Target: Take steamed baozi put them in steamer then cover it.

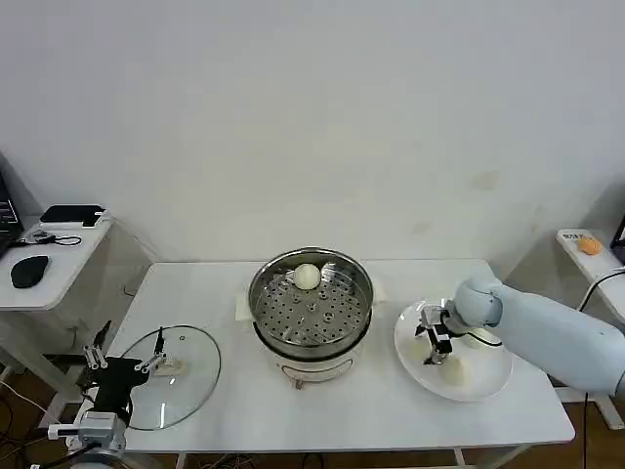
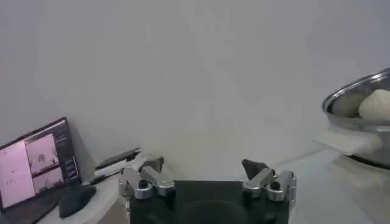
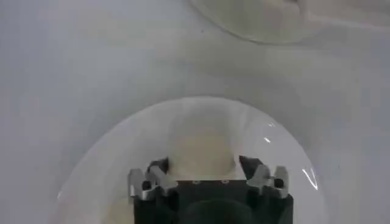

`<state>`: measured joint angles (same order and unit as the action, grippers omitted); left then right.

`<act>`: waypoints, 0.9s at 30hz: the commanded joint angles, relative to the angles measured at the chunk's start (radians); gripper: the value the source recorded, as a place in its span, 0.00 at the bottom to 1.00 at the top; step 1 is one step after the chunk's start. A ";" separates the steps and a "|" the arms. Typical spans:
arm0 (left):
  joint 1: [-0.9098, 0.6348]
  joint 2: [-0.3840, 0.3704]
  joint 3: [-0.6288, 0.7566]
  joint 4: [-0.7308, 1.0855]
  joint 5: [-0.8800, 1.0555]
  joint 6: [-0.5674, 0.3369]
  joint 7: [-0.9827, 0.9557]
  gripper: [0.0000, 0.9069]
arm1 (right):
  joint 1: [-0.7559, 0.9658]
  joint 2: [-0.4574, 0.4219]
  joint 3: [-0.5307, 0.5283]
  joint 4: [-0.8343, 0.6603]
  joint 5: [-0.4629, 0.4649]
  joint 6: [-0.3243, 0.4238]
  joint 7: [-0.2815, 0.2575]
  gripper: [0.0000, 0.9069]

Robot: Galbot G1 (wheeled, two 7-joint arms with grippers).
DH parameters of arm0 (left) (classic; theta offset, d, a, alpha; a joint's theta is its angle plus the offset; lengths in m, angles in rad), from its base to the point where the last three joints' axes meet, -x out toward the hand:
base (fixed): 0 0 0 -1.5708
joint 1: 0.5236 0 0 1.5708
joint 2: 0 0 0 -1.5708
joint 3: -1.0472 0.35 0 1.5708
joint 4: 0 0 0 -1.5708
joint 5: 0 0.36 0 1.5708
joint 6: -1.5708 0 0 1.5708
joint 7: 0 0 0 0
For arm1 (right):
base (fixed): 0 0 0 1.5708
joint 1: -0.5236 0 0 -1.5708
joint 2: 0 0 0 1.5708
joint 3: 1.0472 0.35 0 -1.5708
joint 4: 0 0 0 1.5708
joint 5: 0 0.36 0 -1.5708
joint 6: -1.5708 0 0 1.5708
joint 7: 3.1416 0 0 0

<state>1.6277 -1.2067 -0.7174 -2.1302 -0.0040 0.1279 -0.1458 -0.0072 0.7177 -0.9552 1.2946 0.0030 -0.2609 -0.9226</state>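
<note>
While the left gripper point(image 1: 125, 366) is held raised at the table's near left corner, fingers spread and nothing between them, the right gripper point(image 1: 435, 342) is lowered onto the white plate point(image 1: 488, 386) at the table's right end. Its fingers point(image 3: 159, 170) are set apart on either side of a baozi point(image 3: 201, 149); contact with the bun cannot be made out from the wrist view. Two more baozi are seen on the plate, one point(image 1: 455, 369) just in front of the gripper, one point(image 1: 481, 337) partly hidden behind the arm.

The steamer point(image 1: 311, 311) is placed at the table's centre, uncovered, on its white base. One baozi point(image 1: 307, 277) is seated on the perforated tray, toward the far rim.

The cover point(image 1: 171, 376) is laid flat on the table, left of the steamer and well apart from it, just beside the left gripper.
</note>
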 commanded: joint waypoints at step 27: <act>-0.018 0.029 -0.003 0.022 -0.015 -0.003 0.001 1.00 | 0.700 0.133 -0.240 0.148 0.368 -0.181 0.004 0.72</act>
<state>1.6075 -1.1793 -0.7212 -2.1090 -0.0183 0.1254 -0.1455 0.5188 0.7674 -1.1308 1.4270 0.2533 -0.3845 -0.9257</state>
